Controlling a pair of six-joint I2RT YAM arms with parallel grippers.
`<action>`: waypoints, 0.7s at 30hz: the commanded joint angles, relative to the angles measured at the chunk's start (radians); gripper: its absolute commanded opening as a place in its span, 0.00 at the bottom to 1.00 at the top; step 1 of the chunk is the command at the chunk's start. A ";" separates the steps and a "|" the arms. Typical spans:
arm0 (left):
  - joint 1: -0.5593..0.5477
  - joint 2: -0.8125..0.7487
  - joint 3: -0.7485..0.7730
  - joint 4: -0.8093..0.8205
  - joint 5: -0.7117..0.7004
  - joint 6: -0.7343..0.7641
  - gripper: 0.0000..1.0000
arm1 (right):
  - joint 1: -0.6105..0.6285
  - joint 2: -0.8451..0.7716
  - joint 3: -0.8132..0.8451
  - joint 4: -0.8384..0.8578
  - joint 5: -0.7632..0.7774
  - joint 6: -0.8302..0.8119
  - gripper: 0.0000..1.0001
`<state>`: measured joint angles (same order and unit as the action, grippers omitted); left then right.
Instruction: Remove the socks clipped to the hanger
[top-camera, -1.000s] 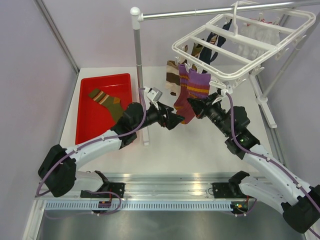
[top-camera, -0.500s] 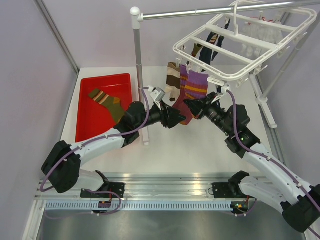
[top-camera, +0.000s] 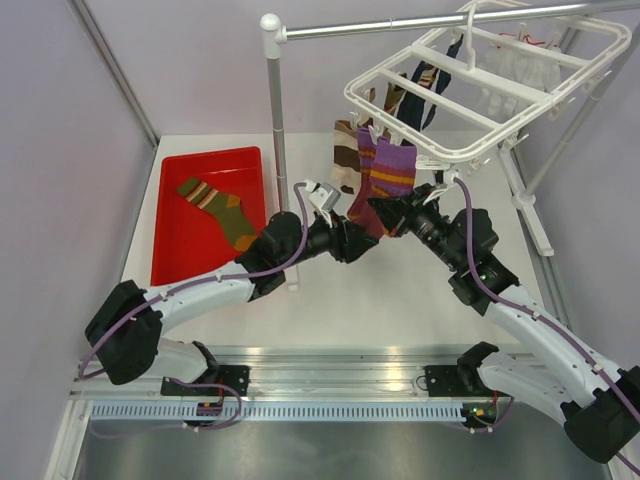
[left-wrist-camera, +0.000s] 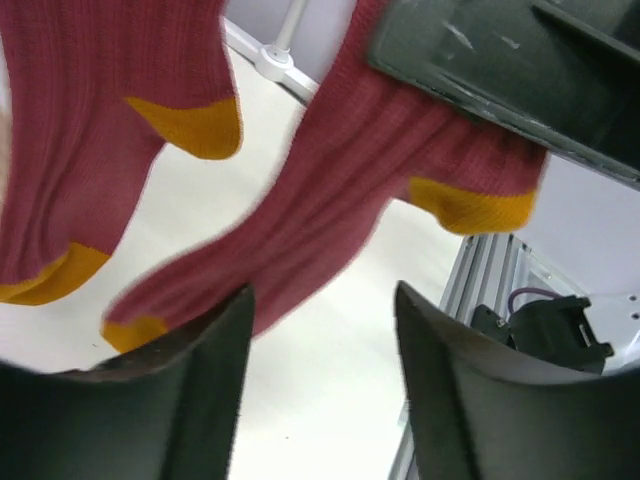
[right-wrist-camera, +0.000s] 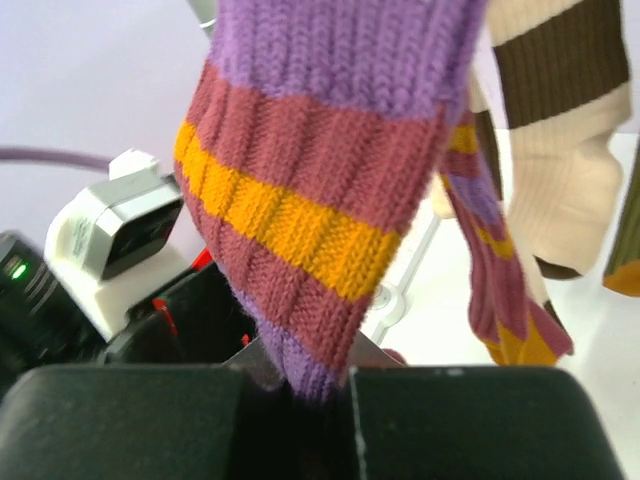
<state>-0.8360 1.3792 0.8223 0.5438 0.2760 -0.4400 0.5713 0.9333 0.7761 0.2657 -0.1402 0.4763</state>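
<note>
The white hanger (top-camera: 470, 95) hangs from the rail at the upper right. Clipped to it are purple socks with orange stripes (top-camera: 395, 168), a brown-and-cream one (top-camera: 345, 155), dark navy ones (top-camera: 430, 78) and white ones (top-camera: 510, 72). My right gripper (top-camera: 388, 216) is shut on the lower part of a purple striped sock (right-wrist-camera: 320, 200), pinched between its jaws (right-wrist-camera: 320, 375). My left gripper (left-wrist-camera: 322, 290) is open just below that sock's maroon foot (left-wrist-camera: 330, 200), with bare table showing between its fingers. A second maroon foot (left-wrist-camera: 90, 120) hangs to its left.
A red tray (top-camera: 175, 250) at the left holds an olive sock with orange stripes (top-camera: 215, 205). The metal stand's upright pole (top-camera: 278, 130) rises just left of my left gripper. The stand's slanted leg (top-camera: 530, 190) is on the right.
My left gripper has moved right, under the purple sock's foot, and its jaws have narrowed. The right gripper has kept its hold; the hanger has swayed slightly.
</note>
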 joint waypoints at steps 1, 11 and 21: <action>-0.092 -0.049 0.008 -0.025 -0.161 0.094 0.65 | -0.004 -0.004 0.038 -0.002 0.066 0.044 0.08; -0.388 0.084 0.086 0.020 -0.957 0.359 0.98 | -0.004 -0.014 0.038 -0.029 0.160 0.111 0.08; -0.394 0.282 0.218 0.157 -1.296 0.561 0.97 | -0.002 -0.030 0.060 -0.063 0.151 0.134 0.08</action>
<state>-1.2285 1.6394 0.9718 0.5686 -0.8528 -0.0242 0.5713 0.9283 0.7837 0.1967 0.0017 0.5884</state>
